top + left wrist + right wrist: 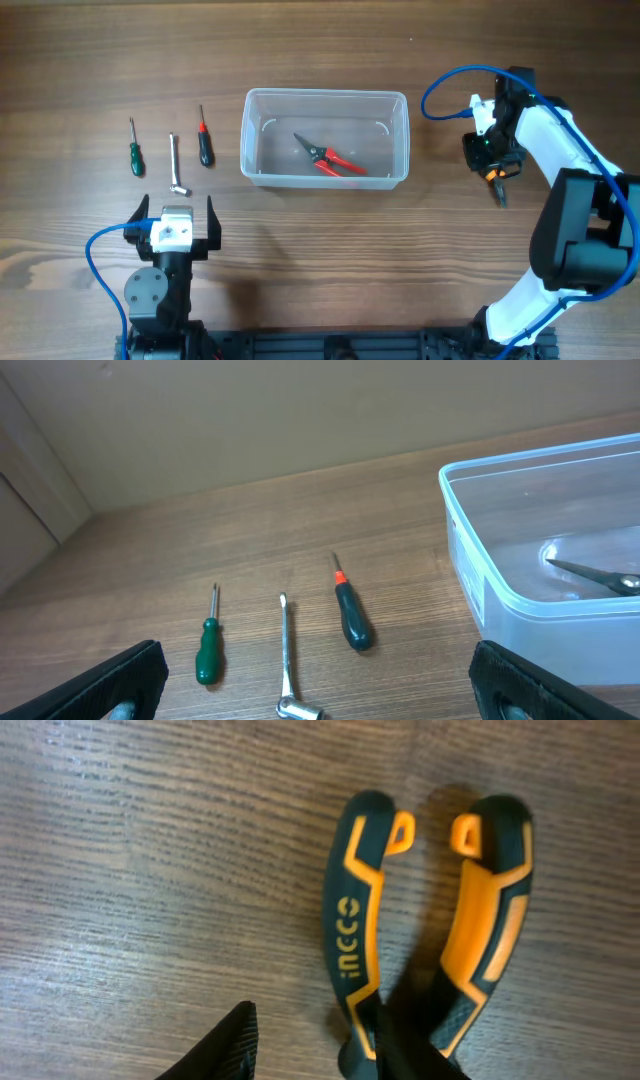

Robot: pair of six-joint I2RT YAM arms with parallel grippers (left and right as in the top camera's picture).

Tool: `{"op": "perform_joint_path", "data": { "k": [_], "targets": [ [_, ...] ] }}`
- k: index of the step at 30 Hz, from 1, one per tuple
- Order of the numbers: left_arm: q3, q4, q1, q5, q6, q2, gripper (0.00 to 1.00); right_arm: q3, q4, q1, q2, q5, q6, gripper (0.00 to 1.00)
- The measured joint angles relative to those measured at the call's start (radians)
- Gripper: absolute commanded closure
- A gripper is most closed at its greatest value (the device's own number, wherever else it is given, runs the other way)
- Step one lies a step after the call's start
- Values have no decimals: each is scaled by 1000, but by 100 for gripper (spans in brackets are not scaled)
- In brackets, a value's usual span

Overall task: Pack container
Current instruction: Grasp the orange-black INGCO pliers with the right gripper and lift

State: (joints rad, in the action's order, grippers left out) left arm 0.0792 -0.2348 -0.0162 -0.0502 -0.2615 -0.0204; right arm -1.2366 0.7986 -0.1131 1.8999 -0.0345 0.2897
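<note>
The clear plastic container (pixel 400 140) stands mid-table and holds red-handled snips (pixel 335 159); it also shows at the right of the left wrist view (pixel 480 575). Pliers with orange and dark handles (pixel 497 188) lie on the table to its right. My right gripper (pixel 492 166) is over them, open. In the right wrist view one finger of this gripper (pixel 320 1010) is left of the pliers' left handle (pixel 355 935) and the other is between the two handles. My left gripper (pixel 178 228) is open and empty near the front left.
A green screwdriver (pixel 135 150), a metal socket wrench (pixel 175 165) and a red-and-black screwdriver (pixel 204 140) lie in a row left of the container, just beyond my left gripper (pixel 325 700). The snips' tip shows through the container's open top.
</note>
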Motion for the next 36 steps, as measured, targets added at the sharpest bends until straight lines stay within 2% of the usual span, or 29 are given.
{"op": "perform_joint_path", "data": {
  "k": [3, 5, 15, 23, 24, 26, 31, 36],
  "targets": [
    [0, 0, 0, 0, 0, 0, 0, 0, -28, 0, 0, -17, 19, 49],
    [0, 0, 0, 0, 0, 0, 0, 0, -49, 0, 0, -24, 32, 48],
    [0, 0, 0, 0, 0, 0, 0, 0, -81, 0, 5, -27, 84, 54],
    [0, 0, 0, 0, 0, 0, 0, -4, -91, 0, 65, -22, 99, 53],
    [0, 0, 0, 0, 0, 0, 0, -5, -91, 0, 66, -22, 99, 56],
    [0, 0, 0, 0, 0, 0, 0, -6, -90, 0, 69, -19, 102, 72],
    [0, 0, 0, 0, 0, 0, 0, -10, -89, 1, 73, 3, 104, 96],
    [0, 0, 0, 0, 0, 0, 0, -14, -84, 1, 75, 4, 90, 96]
  ]
}}
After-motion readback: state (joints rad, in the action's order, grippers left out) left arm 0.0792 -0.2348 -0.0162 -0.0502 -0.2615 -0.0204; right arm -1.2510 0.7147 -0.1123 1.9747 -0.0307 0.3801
